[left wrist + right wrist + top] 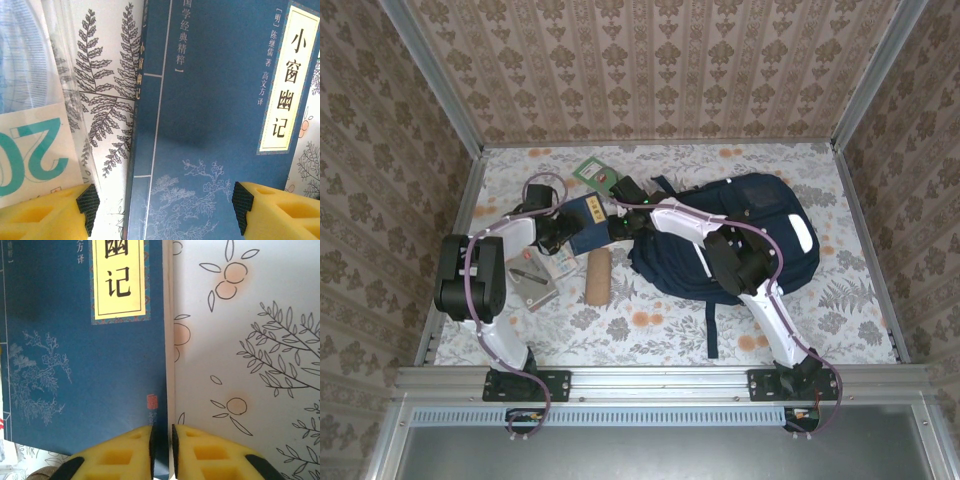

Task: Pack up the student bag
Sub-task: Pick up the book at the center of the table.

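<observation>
Yellow-fingered left gripper [164,207] hangs with its jaws spread wide over a blue book [210,125]. At that book's edge the right gripper [162,440] has its jaws almost together, and any grip is impossible to judge. Navy student bag [760,205] lies on the floral table [650,330], right of both jaws and near the book.

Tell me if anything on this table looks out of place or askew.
Nothing is spilled or visibly damaged. The student bag lies flat with one dark strap trailing loose toward the near edge. The blue book, a tan roll and a green card lie outside the bag, scattered to its left.
</observation>
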Controlling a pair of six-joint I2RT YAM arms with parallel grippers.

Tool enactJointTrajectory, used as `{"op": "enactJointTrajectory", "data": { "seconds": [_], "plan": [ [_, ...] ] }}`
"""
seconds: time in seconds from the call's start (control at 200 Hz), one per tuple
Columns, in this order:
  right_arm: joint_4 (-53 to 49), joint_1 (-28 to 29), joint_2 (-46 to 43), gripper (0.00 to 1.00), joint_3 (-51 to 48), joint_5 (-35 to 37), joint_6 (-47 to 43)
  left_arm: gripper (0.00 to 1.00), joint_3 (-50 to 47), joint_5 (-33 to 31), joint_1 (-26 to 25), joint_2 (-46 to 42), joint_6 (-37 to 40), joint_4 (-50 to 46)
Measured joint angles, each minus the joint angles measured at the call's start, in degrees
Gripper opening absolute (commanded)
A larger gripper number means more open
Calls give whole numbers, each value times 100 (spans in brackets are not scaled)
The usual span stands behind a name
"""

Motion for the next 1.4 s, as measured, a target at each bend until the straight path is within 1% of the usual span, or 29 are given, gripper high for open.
{"op": "enactJointTrajectory", "data": {
  "seconds": [0.105, 0.275, 0.525, 0.76, 1.205, 1.4],
  "plan": [
    [-223, 2, 39, 30, 291, 22, -39, 75, 87, 11, -70, 0, 35, -68],
    [-404, -4, 133, 32, 935, 142, -157, 75, 229, 39, -208, 0, 79, -83],
    [-570, -57, 516, 32, 1641, 195, -236, 75, 367, -33, -208, 195, 136, -127],
    [-791, -57, 940, 33, 1665, 179, -275, 75, 417, -83, -208, 249, 140, -173],
    [-800, -57, 953, 30, 1700, 98, -278, 74, 765, -216, -221, 498, 140, -387],
    [-798, -52, 953, 26, 1700, 52, -278, 74, 562, -205, -214, 341, 140, -190]
  ]
}}
